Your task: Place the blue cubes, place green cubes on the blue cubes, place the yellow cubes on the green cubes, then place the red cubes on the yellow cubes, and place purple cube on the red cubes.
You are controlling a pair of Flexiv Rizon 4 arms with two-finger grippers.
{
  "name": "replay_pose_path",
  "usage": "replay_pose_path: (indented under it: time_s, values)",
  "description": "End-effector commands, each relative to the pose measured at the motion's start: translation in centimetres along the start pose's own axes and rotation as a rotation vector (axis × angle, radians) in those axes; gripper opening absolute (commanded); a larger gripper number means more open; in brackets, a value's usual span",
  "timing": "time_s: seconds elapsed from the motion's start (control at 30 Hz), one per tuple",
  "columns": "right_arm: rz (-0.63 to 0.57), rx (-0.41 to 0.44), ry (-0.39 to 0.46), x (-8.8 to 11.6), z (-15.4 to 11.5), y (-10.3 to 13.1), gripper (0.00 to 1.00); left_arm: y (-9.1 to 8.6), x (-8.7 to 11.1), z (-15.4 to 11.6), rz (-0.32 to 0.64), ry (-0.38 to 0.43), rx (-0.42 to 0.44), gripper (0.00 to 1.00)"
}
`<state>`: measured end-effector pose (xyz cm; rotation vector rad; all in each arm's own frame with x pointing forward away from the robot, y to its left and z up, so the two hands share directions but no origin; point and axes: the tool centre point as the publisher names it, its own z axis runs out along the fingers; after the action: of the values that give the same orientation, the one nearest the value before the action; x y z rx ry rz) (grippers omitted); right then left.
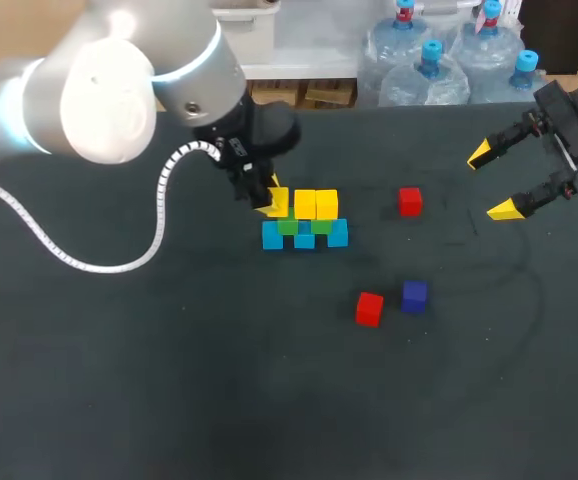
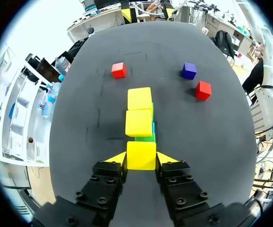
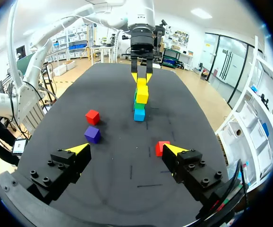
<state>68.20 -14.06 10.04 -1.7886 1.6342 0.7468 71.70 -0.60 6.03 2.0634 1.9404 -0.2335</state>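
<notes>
Inspection of the worktop finds the build at its third tier. Three blue cubes stand slightly apart in a row, with green cubes on them and two yellow cubes seated side by side on the green. My left jaws are clamped on a third yellow cube, one yellow tip pressed to each side face. They hold it at the end of the yellow row nearest them, in line with the other two in the left wrist view. I judge that the grip across opposite faces is meant to keep the cube square to the row. In the head view that end of the stack shows beside my left gripper, but I cannot tell whether the cube rests on the green tier or hangs just above it. I judge the step in hand to be the placing of this last yellow cube. My right jaws stand wide apart and empty at the right side of the worktop, well away from the stack, presumably to leave the left arm room. One red cube lies ahead of them, near one finger's tip in the right wrist view. The other red cube lies just beside the purple cube, both well apart from the stack. The red and purple tiers are not yet begun.
</notes>
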Motion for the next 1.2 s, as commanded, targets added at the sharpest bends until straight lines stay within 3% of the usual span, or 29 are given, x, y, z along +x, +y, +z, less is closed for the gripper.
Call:
replay_pose_path:
  time_s: [0.03,1.2]
  values:
    - [-0.001,0.001,-0.001,0.02,0.07,-0.02,1.0,0.33,-0.24,0.11,0.003,0.005,0.007,0.0]
    - [-0.001,0.001,-0.001,0.02,0.07,-0.02,1.0,0.42,-0.3,0.53,0.005,0.021,0.021,0.0]
